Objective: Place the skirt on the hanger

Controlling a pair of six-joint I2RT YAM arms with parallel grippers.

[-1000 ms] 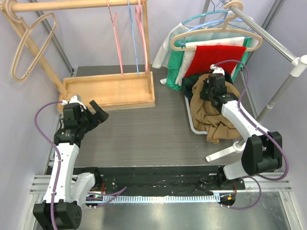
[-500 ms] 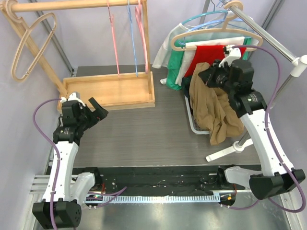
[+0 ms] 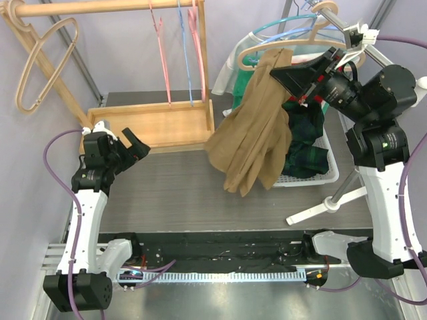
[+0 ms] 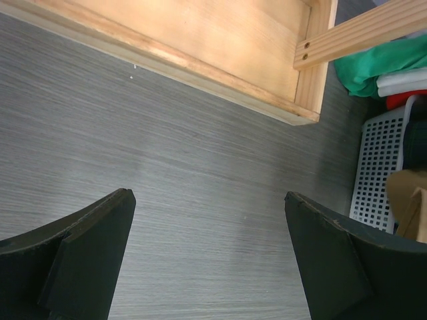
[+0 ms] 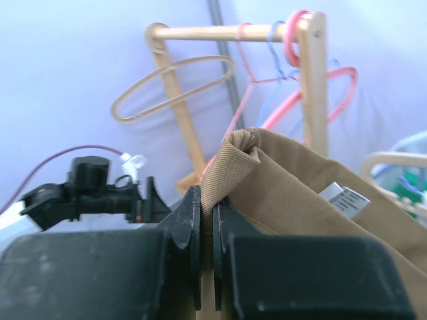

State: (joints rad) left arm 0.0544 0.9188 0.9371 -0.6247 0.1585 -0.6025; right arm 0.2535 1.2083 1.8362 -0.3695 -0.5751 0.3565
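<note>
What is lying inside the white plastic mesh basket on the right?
A crumpled dark green cloth lies in the white plastic mesh basket. The hanging tan fabric skirt covers the basket's left part, so anything there cannot be seen.

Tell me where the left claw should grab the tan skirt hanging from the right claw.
Probably the top edge of the skirt, beside where the right claw pinches it, near the white label, coming from the side of the left claw. The right claw holds one bunched fold and the rest droops; a second hold along that edge would spread it.
</note>
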